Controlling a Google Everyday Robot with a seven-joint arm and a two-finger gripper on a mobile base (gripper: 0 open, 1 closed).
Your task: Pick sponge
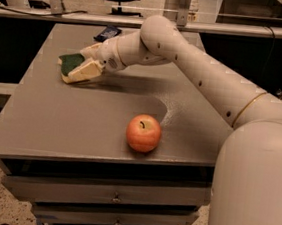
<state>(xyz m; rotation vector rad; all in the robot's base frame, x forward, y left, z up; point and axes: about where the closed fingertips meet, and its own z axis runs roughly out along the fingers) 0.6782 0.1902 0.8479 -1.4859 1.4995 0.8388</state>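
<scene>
The sponge (pixel 68 61), dark green on top with pale yellow foam below, lies on the grey table (pixel 39 124) at its left side. My gripper (pixel 78 64) has reached it from the right, low over the table. It is open, with one finger behind the sponge and one in front, so the sponge sits between them. The front finger hides part of the foam. The sponge rests on the table.
A red-orange apple (pixel 143 133) stands near the table's front edge. A dark blue flat object (pixel 108 32) lies at the back edge. My arm stretches across the right half of the table. Drawers sit under the tabletop, and a rail runs behind it.
</scene>
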